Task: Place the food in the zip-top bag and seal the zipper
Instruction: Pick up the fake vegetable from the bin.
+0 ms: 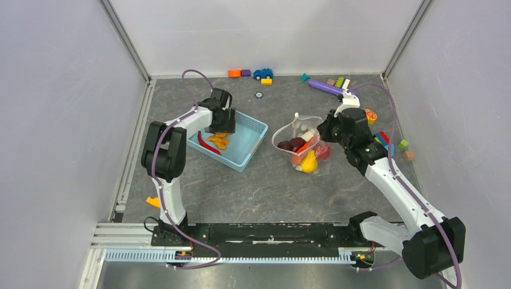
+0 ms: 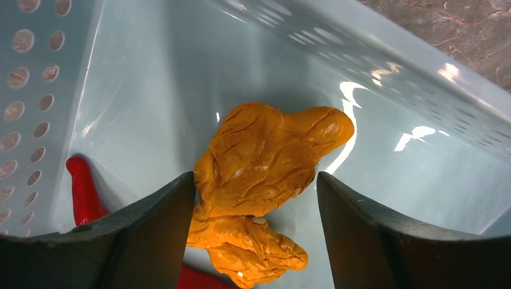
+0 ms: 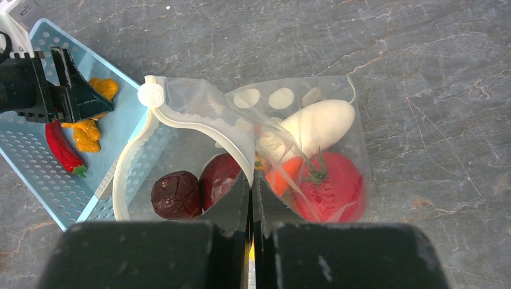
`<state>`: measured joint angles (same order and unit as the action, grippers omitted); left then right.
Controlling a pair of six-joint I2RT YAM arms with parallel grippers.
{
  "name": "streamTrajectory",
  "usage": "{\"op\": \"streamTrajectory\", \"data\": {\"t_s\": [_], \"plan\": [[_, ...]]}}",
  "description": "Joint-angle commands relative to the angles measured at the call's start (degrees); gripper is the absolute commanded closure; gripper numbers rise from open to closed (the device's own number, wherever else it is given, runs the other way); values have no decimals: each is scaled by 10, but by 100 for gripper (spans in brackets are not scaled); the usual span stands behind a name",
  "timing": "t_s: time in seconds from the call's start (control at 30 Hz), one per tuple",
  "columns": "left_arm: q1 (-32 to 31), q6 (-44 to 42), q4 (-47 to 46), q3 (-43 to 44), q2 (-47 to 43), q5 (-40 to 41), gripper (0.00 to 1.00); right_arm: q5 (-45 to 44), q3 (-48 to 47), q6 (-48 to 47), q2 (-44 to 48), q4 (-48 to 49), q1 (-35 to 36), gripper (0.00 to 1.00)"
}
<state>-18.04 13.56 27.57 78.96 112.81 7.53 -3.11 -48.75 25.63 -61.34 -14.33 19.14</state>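
Observation:
The clear dotted zip-top bag lies right of centre, mouth held open. Inside it are a red tomato, white radish, orange carrot, two dark maroon pieces and a yellow pepper. My right gripper is shut on the pale zipper; the white slider tab sits at the strip's far end. My left gripper is open, low in the light-blue basket, straddling a wrinkled orange food piece. A red chili lies beside it.
The basket wall rises close on the left gripper's left. A purple cylinder, a blue car and coloured blocks lie along the back. More blocks sit right of the right arm. An orange piece lies by the left rail.

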Motion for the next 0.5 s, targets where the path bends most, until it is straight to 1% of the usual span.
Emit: {"op": "streamTrajectory", "data": {"t_s": [0.0, 0.2, 0.23, 0.47], "plan": [[-3, -17, 18, 35, 19, 5, 23, -14, -14, -2, 12, 20, 0, 98], [-7, -13, 27, 37, 12, 21, 37, -11, -16, -2, 8, 21, 0, 98], [-7, -11, 28, 38, 7, 23, 41, -11, -16, -3, 8, 21, 1, 98], [-7, 11, 35, 42, -44, 32, 53, -10, -14, -4, 14, 20, 0, 98]]}}
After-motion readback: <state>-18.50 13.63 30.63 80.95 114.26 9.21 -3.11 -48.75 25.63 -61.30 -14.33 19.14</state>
